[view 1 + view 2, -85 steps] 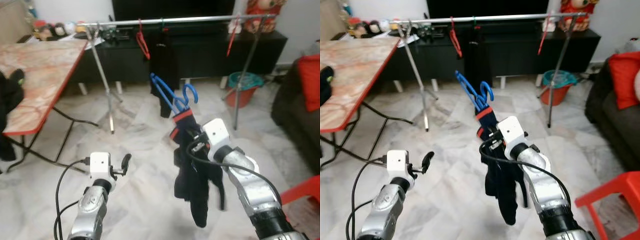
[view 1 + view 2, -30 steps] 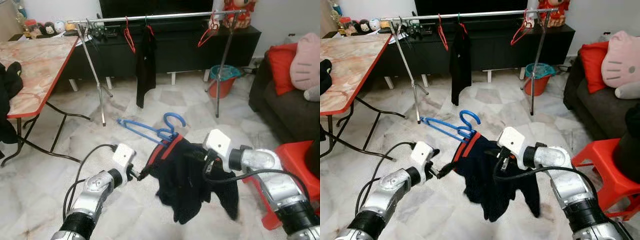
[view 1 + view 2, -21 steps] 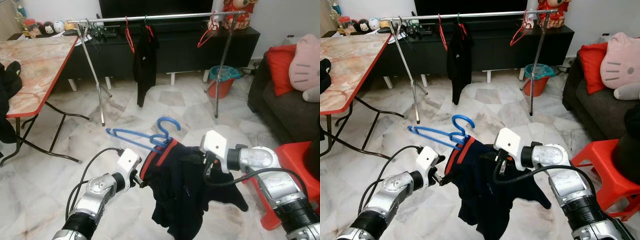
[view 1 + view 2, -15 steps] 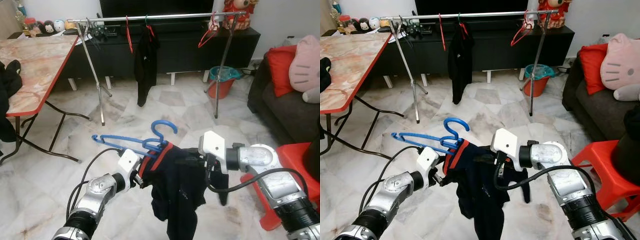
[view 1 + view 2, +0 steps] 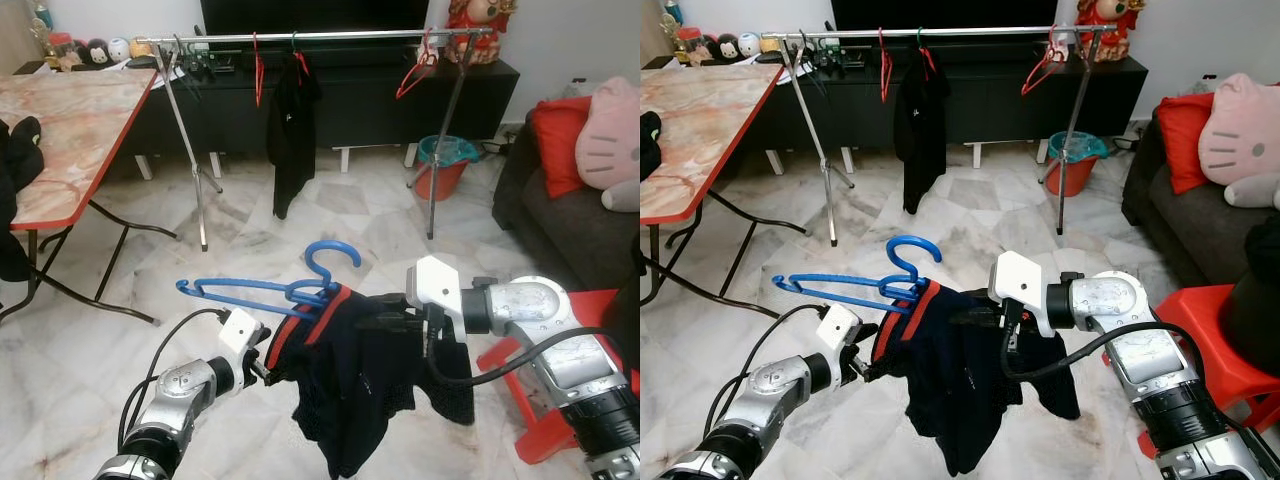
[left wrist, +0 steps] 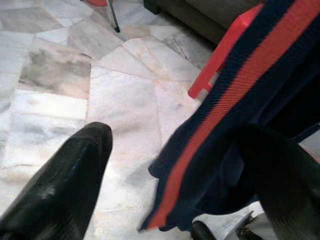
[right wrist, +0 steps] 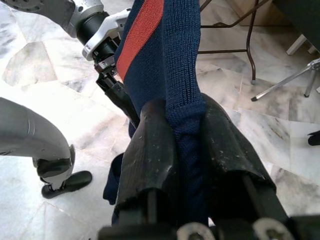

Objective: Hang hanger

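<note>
Starting at the far left, we see a folding table [image 5: 70, 130] with a marbled pink top and red edge, a dark bundle of cloth draped over its near left side. Beyond it a thin silver clothes rail [image 5: 340, 35] runs across on angled metal legs, carrying two red hangers, one toward the left [image 5: 257, 78] and one toward the right [image 5: 412, 78], plus one black garment [image 5: 292, 130] hanging limp on a third hanger beside the left one.

Nearer, our left gripper [image 6: 175, 165] reaches in from the lower left. Its wrist view shows two blunt black fingers [image 6: 65, 180] spread wide, one on either side of the ribbed edge of a navy knit sweater [image 5: 350, 375] with a red stripe; whether the far finger touches the cloth we cannot tell.

One blue plastic hanger [image 5: 270, 290] sits at centre, its long bar lying roughly level to the left and its curved hook standing up, threaded into the sweater's collar, well short of the rail. The sweater sags below in heavy folds.

Our right gripper [image 7: 182, 150] comes in from the right. Its wrist view, unlike the head views, shows both fingers pinched tight on a fold of the coarse navy knit.

At the right sit a red plastic stool [image 5: 560, 400], a dark sofa [image 5: 560, 230] with one red cushion and one pink plush, and one orange bucket [image 5: 443, 165] by the rail's leg.
</note>
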### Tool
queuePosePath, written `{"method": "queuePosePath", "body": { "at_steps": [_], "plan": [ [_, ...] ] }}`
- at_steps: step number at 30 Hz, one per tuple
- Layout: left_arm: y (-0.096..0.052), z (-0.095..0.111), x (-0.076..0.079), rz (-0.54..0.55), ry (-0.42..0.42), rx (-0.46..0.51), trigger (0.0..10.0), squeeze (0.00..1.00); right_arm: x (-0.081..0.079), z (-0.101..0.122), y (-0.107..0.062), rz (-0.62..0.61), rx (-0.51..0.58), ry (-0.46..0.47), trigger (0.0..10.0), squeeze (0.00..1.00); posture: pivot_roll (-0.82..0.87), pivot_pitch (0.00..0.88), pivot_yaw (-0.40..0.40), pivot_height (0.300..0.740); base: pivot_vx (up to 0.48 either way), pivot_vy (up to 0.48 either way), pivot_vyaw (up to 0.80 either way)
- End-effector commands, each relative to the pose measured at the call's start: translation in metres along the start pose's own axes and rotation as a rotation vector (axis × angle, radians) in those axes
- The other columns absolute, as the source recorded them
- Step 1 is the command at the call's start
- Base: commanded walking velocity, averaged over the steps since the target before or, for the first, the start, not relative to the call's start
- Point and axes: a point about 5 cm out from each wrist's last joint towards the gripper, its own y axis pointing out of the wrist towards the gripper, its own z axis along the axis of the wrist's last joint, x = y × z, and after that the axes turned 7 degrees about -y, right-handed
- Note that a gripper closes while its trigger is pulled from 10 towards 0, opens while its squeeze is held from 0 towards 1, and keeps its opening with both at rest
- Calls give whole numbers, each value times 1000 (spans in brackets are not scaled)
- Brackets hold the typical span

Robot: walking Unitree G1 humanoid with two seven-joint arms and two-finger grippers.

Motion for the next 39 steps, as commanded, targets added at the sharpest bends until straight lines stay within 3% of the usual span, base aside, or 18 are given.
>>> {"method": "queuePosePath", "body": {
  "at_steps": [1,15,19,39],
  "plan": [
    [0,1,-1,0,-1,3,0,0,7,14,-5,-13,34,-51,10000,0,-243,0,-21,740,0,0,0],
    [5,0,6,-50,-35,25,0,0,11,14,-8,-38,20,-53,10000,0,-248,0,-24,740,0,0,0],
    [6,-2,13,-111,-68,33,0,0,16,2,-9,-109,-3,-18,10000,0,-247,0,-22,740,0,0,0],
    [9,-2,17,-158,-62,24,0,0,19,1,-10,-139,-7,-14,10000,0,-253,0,-18,740,0,0,0]
  ]
}}
